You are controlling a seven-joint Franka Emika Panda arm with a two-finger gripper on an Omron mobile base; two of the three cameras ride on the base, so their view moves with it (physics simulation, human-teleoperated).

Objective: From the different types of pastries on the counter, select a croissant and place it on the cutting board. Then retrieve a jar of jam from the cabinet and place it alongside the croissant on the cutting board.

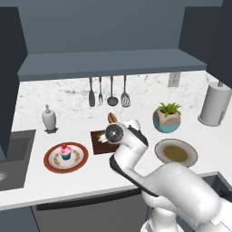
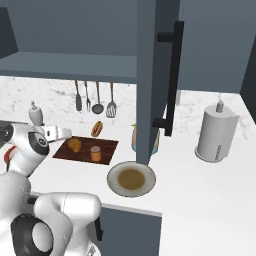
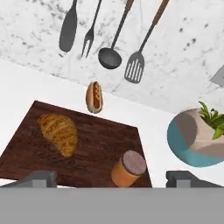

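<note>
Claw [image 3: 112, 178]: wide open, nothing between its fingers [image 3: 40, 177], poised above the near edge of the board [image 3: 94, 140]; in the hand view the two dark tips stand far apart at either side of the jar [image 3: 127, 169], not touching it. Jar: small, orange, darker lid, upright on the board near its plant-side front corner; also seen in the right base view [image 2: 95, 153]. Croissant [image 3: 58, 132]: golden-tan, ridged, flat on the board, toward the end away from the jar, apart from it; in the right base view [image 2: 74, 144] it lies on the board's left part. Board: dark brown, grained, on the white counter [image 1: 99, 174], between the red-rimmed plate [image 1: 65, 157] and the plant pot [image 1: 166, 118]. Bun [image 3: 94, 96]: small reddish-brown oblong, on the counter just behind the board, by the backsplash. Cupcake [image 1: 66, 152]: pink top, blue wrapper, on the red-rimmed plate, left of the board. Grey plate [image 1: 176, 152]: brownish centre, at the counter front, right of the arm. Utensils [image 3: 111, 39]: spatula, fork, ladle, slotted turner, hanging on the backsplash above the bun. Dispenser [image 1: 49, 118]: white, left rear of counter. Paper-towel roll [image 1: 214, 105]: upright, far right. Cabinet shelf [image 1: 108, 61]: slate, above the counter; its door [image 2: 155, 80] stands open in the right base view.
</note>
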